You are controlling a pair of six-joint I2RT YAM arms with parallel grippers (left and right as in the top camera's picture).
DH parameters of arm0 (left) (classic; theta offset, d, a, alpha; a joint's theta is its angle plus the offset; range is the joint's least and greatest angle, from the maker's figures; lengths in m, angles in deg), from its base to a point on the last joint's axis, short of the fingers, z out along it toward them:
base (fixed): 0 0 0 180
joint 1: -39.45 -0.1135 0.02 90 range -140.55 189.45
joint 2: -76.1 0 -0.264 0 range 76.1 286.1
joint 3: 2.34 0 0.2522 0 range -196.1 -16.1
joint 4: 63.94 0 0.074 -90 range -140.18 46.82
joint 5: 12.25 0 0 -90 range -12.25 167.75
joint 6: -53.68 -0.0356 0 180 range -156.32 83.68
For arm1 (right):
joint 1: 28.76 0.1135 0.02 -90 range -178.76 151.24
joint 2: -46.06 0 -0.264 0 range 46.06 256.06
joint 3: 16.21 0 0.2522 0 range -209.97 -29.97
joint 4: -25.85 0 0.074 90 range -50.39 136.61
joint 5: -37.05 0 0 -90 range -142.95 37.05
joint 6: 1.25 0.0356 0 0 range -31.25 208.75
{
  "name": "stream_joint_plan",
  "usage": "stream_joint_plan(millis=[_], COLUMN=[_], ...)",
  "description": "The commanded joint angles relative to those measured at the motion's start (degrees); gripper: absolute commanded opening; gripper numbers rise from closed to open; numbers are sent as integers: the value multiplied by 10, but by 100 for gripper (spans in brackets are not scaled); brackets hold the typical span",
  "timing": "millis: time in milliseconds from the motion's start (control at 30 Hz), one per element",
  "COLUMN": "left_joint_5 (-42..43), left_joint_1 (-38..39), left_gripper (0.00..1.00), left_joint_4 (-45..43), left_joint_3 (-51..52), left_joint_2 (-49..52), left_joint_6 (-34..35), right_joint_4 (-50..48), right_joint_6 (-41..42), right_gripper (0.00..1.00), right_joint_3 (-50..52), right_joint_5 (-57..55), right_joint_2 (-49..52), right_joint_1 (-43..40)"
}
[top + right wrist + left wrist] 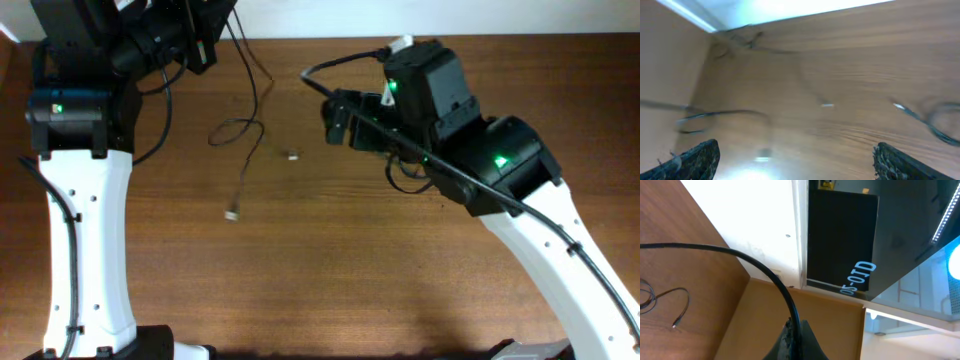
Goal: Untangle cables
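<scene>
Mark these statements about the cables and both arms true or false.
1. The left fingers are shut on a black cable. True.
2. The right fingers grip a cable. False: they stand wide open with nothing between them.
3. A metal-tipped plug lies on the wooden table between the arms. True.
4. A white cloth covers the table. False: it is bare wood.

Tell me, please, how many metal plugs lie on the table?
2. One plug lies near the right gripper; the other plug ends a cable nearer the front. More may be hidden.
</scene>
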Motion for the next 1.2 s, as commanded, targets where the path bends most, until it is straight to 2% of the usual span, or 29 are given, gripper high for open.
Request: stream_joint_plan(millis=[0, 133, 333, 667, 967, 1167], left_joint_5=[17, 19, 19, 19, 19, 21], left_joint_1=[5, 5, 5, 5, 5, 5], left_gripper=[0, 0, 0, 0, 0, 0], left_joint_4=[-2, -4, -4, -4, -15, -17], left_joint_3=[-11, -11, -11, -11, -11, -11], left_joint_2=[-17, -17, -17, -17, -17, -17], left_joint_6=[-11, -2, 2, 17, 45, 46], right_joint_4=[-16, -38, -32, -80, -83, -154], right_joint_6=[-38, -12, 12, 55, 80, 118], right_gripper=[98, 98, 98, 99, 98, 98], right_joint_3=[0, 6, 10, 10, 10, 10], right_joint_5=[83, 84, 17, 94, 85, 69], right_joint_2=[20, 37, 67, 107, 117, 136], right_joint_1=[13, 39, 52, 53, 64, 87])
